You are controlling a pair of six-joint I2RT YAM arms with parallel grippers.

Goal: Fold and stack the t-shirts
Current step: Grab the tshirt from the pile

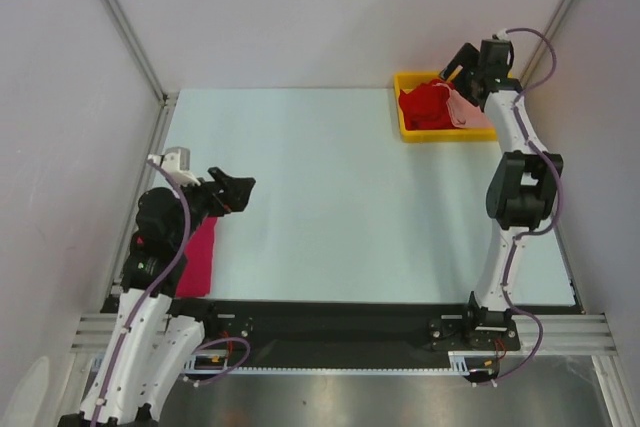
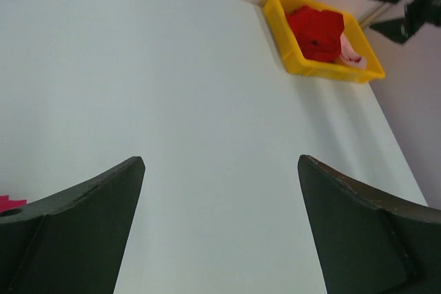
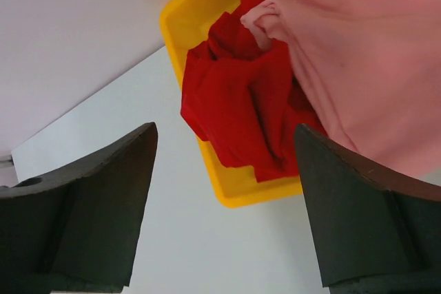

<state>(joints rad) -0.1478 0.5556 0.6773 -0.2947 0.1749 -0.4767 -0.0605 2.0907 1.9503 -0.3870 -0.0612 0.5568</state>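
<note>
- Red t-shirt [image 1: 424, 104] lies crumpled in the yellow tray [image 1: 440, 135] at the table's [image 1: 340, 197] far right corner, touching the salmon t-shirt [image 1: 471, 115] beside it.
- Magenta t-shirt [image 1: 198, 259] lies flat by the near left edge, partly under the left arm.
- Left gripper [image 1: 240, 192] hovers nearby, jaws wide apart, empty.
- Right gripper [image 1: 456, 65] hangs over the tray, jaws apart, holding nothing.
- Broad bare tabletop lies between the arms.

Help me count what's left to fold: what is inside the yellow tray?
The yellow tray holds a crumpled red t-shirt with a pale salmon pink t-shirt lying partly over it. Most of the tray's floor and anything beneath the cloth are covered.
</note>
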